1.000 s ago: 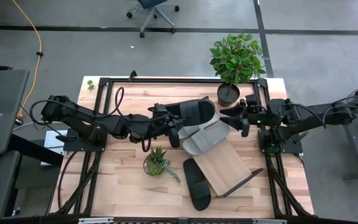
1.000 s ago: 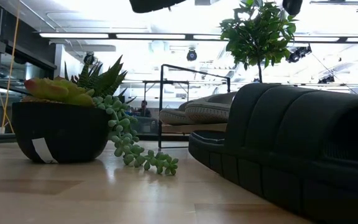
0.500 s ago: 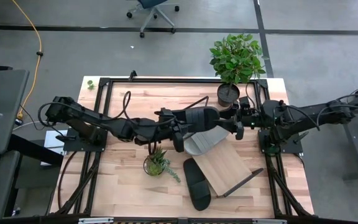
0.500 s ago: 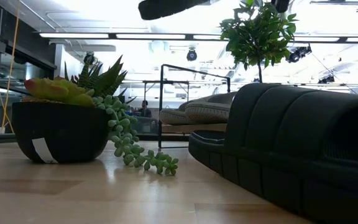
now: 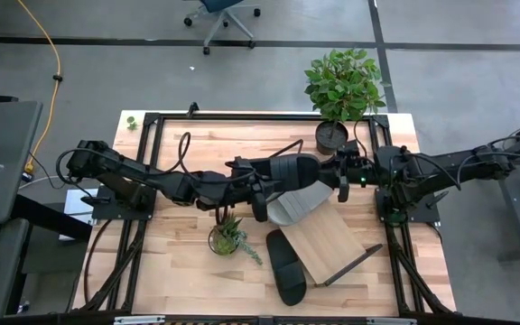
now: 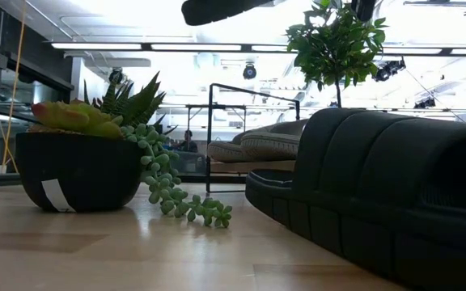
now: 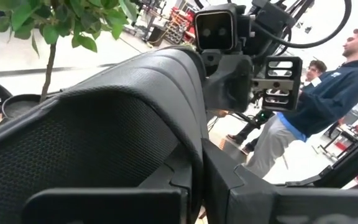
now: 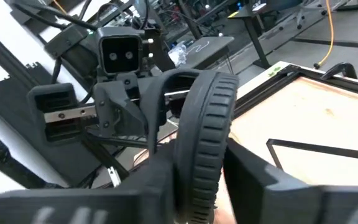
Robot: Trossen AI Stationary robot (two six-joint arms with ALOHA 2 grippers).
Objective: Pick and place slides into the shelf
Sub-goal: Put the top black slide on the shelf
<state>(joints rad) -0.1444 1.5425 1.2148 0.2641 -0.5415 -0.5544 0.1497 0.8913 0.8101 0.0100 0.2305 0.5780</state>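
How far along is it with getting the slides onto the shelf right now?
Two light grey slides already lie on the shelf. One black slide is in hand, held in the air above the shelf's upper end between the left gripper and the right gripper. The other black slide is left on the table beside the shelf.

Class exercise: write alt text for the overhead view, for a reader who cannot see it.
Seen from above, the left claw and right claw hold a black slide between them over the wooden shelf. Grey slides rest on the shelf; another black slide lies on the table beside it.
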